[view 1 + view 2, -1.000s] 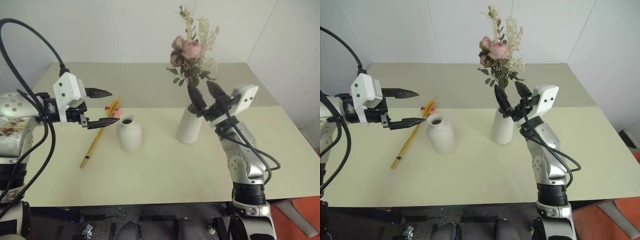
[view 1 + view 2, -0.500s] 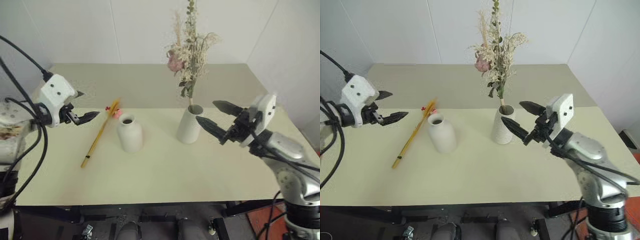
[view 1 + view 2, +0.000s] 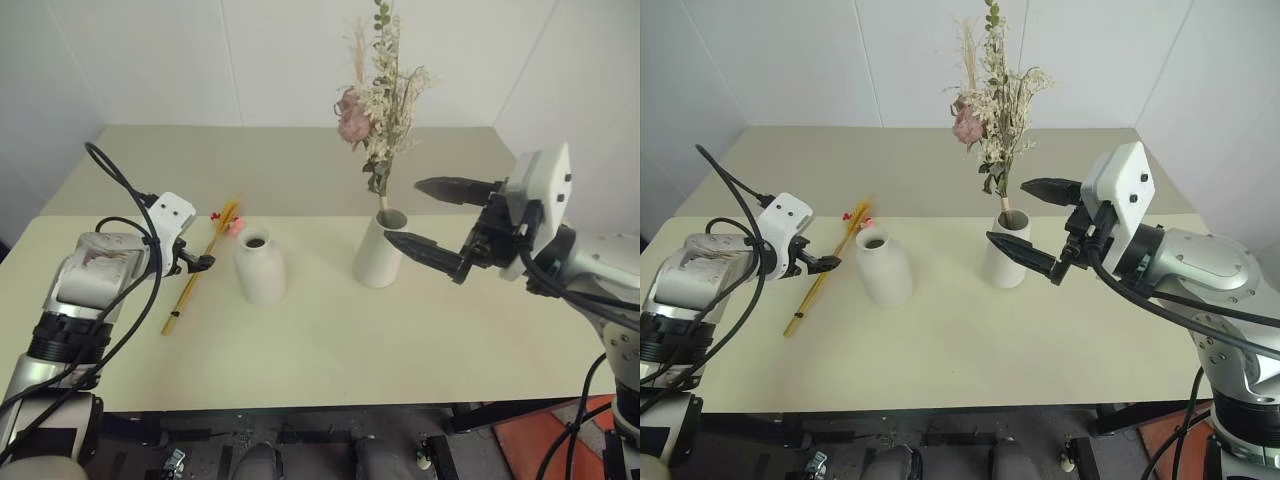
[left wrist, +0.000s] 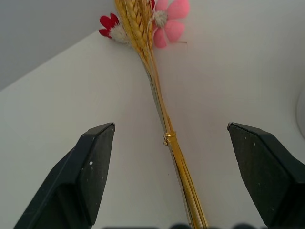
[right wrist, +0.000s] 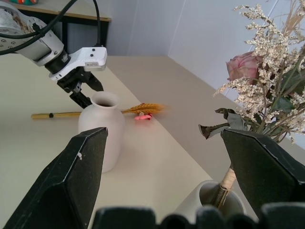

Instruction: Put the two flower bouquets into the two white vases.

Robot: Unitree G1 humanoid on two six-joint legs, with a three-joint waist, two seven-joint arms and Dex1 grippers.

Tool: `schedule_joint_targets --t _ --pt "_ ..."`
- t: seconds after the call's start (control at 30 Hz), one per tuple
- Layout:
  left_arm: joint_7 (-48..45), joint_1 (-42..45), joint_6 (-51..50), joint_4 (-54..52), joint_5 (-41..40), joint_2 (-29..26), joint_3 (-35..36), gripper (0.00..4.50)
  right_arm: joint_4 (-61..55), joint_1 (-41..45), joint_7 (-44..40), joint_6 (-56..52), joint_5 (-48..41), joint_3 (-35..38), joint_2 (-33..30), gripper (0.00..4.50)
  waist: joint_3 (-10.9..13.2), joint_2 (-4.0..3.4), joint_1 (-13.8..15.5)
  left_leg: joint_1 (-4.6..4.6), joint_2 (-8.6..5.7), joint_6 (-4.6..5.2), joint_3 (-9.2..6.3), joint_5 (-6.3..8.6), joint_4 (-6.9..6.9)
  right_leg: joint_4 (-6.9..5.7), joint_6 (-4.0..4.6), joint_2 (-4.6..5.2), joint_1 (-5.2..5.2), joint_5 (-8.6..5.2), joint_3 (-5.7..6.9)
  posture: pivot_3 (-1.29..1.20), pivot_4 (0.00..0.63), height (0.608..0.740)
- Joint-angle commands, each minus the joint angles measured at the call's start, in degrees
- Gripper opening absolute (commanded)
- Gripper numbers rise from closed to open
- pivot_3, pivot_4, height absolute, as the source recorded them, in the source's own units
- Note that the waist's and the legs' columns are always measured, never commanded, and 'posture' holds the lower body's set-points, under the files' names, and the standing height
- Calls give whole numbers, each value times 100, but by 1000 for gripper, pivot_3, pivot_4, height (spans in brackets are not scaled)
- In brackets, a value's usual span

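Observation:
The slim wheat bouquet lies flat on the table, its red and pink blossoms pointing away from me. My left gripper hangs open just over its stalks, one finger on either side. To its right stands the empty bottle-shaped vase. The pink-rose bouquet stands upright in the cylinder vase. My right gripper is open beside that vase, clear of the stems, holding nothing.
The pale table has a seam across its middle and white walls behind and to the right. Bare tabletop runs along the front edge and behind the vases. Black cables loop from my left arm.
My left gripper dropped and tipped down over the wheat stalks. The right gripper let go of the rose stems and drew back; the bouquet now stands upright in the cylinder vase.

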State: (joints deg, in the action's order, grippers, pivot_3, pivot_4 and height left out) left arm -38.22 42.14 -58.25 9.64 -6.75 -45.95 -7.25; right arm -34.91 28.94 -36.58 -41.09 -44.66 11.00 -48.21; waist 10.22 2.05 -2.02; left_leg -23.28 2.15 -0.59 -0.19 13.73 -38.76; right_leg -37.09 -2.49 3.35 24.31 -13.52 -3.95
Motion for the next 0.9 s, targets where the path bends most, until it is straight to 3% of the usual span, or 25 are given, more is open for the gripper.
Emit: schedule_joint_targets --t 0.03,0.2,0.3,0.47,0.67,0.73,0.9 --pt "-104 435 -197 422 23 91 -59 4132 -202 64 -6 -130 -83 94 -170 4460 0 0 24 -1 0 0 -1 0 0 0 0 0 0 0 1 0 150 740" --pt "-376 791 -314 1115 -107 306 -83 4132 -295 1 -24 -242 -175 162 -292 4460 0 1 85 -2 -1 0 0 0 -2 2 0 0 1 0 2 0 150 740" --pt "-533 896 -286 1371 -11 321 -244 3563 -357 -25 22 -269 -208 170 -311 4500 0 1 84 -2 0 0 0 0 -1 1 0 0 1 0 2 0 150 740" --pt "-773 815 -177 1543 56 277 -427 1957 -388 -74 108 -297 -168 200 -318 4500 0 0 102 0 -1 0 0 0 -2 0 0 1 -1 0 1 0 150 740" --pt "-374 924 112 1932 190 486 -226 17 -362 -147 141 -243 -61 129 -279 4500 -2 1 119 3 -1 0 0 0 -3 -1 0 1 -4 0 1 0 150 740" --pt "-140 1025 258 2026 222 553 -63 17 -334 -143 134 -210 -4 101 -267 4500 -3 2 132 4 -2 0 -1 0 -8 -5 0 1 -5 0 1 0 150 740" --pt "1066 1334 1238 1881 -146 981 1308 17 -261 -165 66 -166 78 106 -263 4500 -1 6 129 -5 0 0 -3 0 -12 -4 -1 2 0 2 2 0 150 740"
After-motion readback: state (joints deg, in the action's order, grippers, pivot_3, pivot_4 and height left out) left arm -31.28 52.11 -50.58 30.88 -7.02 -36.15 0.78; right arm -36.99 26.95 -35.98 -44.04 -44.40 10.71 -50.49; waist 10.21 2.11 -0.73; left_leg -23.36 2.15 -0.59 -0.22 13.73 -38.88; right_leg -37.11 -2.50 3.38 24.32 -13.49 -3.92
